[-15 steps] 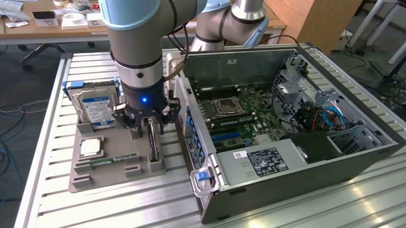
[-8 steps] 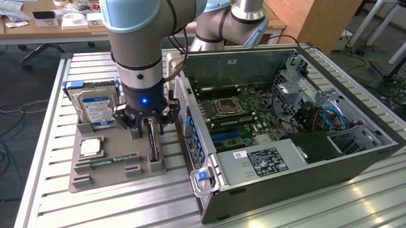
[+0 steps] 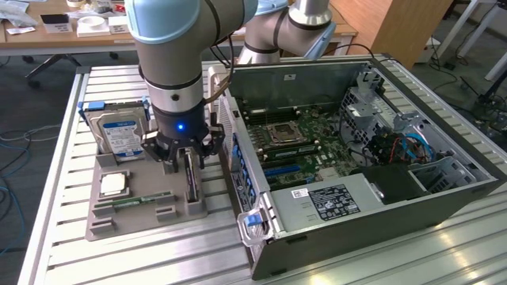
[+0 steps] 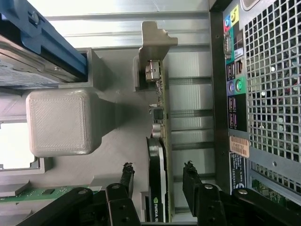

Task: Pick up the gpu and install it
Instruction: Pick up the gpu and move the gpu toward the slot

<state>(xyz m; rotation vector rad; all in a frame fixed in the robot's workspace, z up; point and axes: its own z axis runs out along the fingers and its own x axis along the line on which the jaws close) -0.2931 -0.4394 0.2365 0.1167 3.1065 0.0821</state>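
GPU (image 4: 156,155) stands on edge in a slot of the grey tray (image 3: 119,228), just beside the case (image 3: 443,202), its bracket end beyond my fingertips. My gripper (image 4: 158,178) straddles it, jaws wide, a gap on each side, nothing held. From outside, my gripper covers the card's top and the slot hides its lower edge. Near end cut off at my wrist.

gpu's (image 3: 191,183) 12 o'clock end hidden behind the gripper (image 3: 189,161) in the exterior view, arm (image 3: 170,47) cut off at that view's 12 o'clock edge, power supply label (image 3: 336,200) print too small to read, wrist view's edge cutting off one end of the gpu, the hard drive (image 4: 19,66), the RAM stick (image 4: 42,194)
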